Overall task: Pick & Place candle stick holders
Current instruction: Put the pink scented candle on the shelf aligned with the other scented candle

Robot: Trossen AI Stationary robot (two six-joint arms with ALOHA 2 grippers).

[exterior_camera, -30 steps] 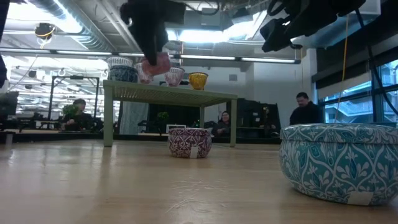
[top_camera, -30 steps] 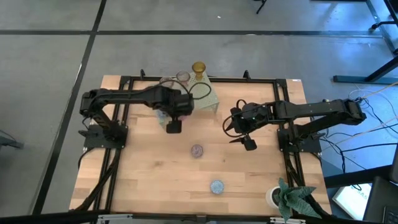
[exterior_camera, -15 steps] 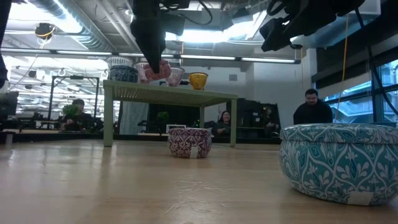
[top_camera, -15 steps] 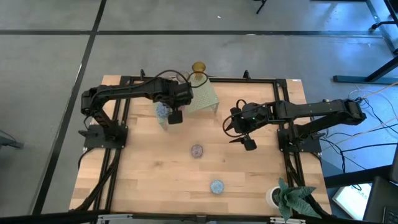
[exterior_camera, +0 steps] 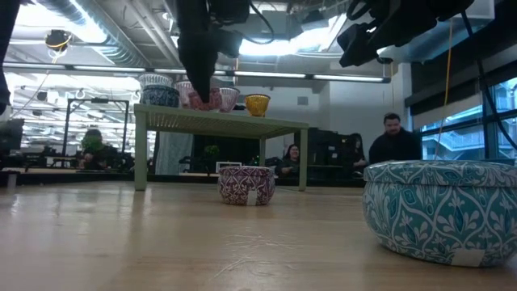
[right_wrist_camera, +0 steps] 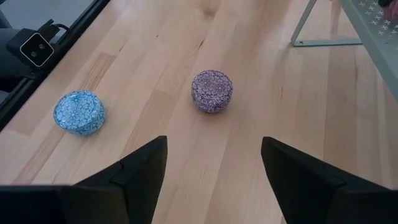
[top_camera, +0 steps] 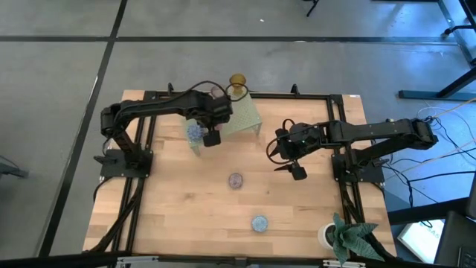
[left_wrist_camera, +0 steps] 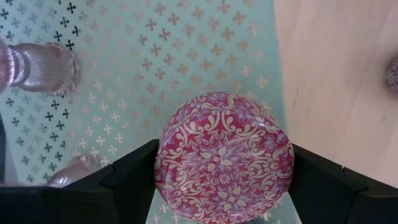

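Observation:
My left gripper [top_camera: 211,138] is shut on a pink patterned candle stick holder [left_wrist_camera: 224,155] over the pale green perforated rack [top_camera: 244,115]; in the low view the holder [exterior_camera: 202,99] hangs close over the rack top. On the rack stand a blue holder [exterior_camera: 160,95], an amber one [exterior_camera: 258,104] and clear stemmed ones [left_wrist_camera: 37,65]. A mauve holder [top_camera: 236,180] and a teal-blue holder [top_camera: 259,222] rest on their bases on the table. My right gripper [top_camera: 291,168] hangs open above the table's right half, with nothing between its fingers. My left gripper pinches the pink holder's round side wall [left_wrist_camera: 163,163] between its two fingers [left_wrist_camera: 134,180], one on each opposite side. The fingers come steeply from above. The holder sits upright, top up, just over the rack top; whether its base touches the rack I cannot tell.
A white pot with a green plant [top_camera: 341,237] stands at the table's near right corner. Black frame rails [top_camera: 141,141] run along the table's sides. People sit and stand in the room beyond the table [exterior_camera: 392,141]. Bare wood lies between the rack and the two low holders.
My left gripper has swung toward the table's far edge with the pink holder, from over the bare table in front of the rack to over the rack top. The holder has stayed upright in the hold. The right arm has kept still.

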